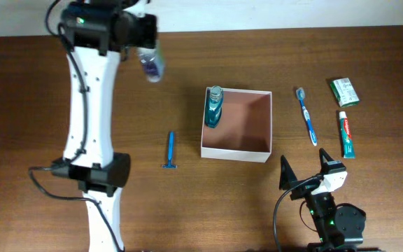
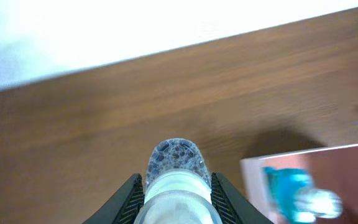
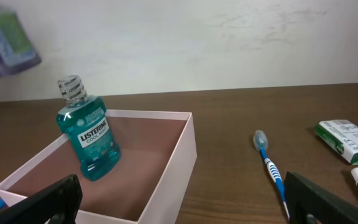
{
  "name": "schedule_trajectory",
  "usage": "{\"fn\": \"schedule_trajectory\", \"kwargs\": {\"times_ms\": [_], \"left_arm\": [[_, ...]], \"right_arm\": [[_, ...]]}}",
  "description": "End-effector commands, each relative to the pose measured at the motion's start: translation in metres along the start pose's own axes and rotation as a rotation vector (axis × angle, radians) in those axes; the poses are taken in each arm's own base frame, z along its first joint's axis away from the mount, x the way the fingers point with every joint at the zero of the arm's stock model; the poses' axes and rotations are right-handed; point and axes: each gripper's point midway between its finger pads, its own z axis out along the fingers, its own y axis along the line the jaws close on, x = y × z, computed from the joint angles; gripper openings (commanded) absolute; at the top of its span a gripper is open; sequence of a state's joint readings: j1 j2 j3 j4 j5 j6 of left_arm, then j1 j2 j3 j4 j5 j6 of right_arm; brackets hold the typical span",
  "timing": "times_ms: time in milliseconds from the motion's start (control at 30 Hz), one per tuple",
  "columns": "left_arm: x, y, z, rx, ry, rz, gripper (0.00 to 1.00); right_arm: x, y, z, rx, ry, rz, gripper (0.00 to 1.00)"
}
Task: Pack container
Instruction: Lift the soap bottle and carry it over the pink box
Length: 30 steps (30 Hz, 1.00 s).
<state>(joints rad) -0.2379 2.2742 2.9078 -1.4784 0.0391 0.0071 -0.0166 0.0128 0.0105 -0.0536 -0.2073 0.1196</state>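
Observation:
The container [image 1: 236, 149] is a white square box with a pinkish-brown inside, at mid table; it also shows in the right wrist view [image 3: 173, 155] and the left wrist view [image 2: 253, 177]. A teal mouthwash bottle [image 1: 214, 106] leans in its left side [image 3: 87, 134]. My left gripper [image 1: 149, 61] is shut on a clear small bottle [image 2: 176, 177] and holds it above the table, left of and behind the container. My right gripper [image 1: 305, 168] is open and empty, in front of the container's right corner.
A blue razor [image 1: 171, 150] lies left of the container. A blue toothbrush [image 1: 306, 115], a toothpaste tube [image 1: 346, 135] and a green packet [image 1: 344, 91] lie to its right. The toothbrush [image 3: 269, 165] and packet [image 3: 347, 140] show in the right wrist view.

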Motion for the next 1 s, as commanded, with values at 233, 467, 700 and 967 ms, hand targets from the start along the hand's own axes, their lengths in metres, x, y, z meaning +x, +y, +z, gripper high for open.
{"fn": "schedule_trajectory", "kwargs": {"times_ms": [233, 467, 700, 967], "left_arm": [[-0.023, -0.112, -0.039, 0.171, -0.15, 0.146, 0.25], [-0.029, -0.145, -0.047, 0.184, -0.205, 0.191, 0.25], [-0.03, -0.163, -0.051, 0.212, -0.221, 0.206, 0.25], [-0.031, -0.19, -0.059, 0.255, -0.255, 0.236, 0.25]], "right_arm": [[0.002, 0.002, 0.0, -0.008, 0.003, -0.008, 0.98], [0.002, 0.002, 0.0, -0.008, 0.003, -0.008, 0.98], [0.002, 0.002, 0.0, -0.008, 0.003, -0.008, 0.99], [0.002, 0.002, 0.0, -0.008, 0.003, -0.008, 0.99]]}}
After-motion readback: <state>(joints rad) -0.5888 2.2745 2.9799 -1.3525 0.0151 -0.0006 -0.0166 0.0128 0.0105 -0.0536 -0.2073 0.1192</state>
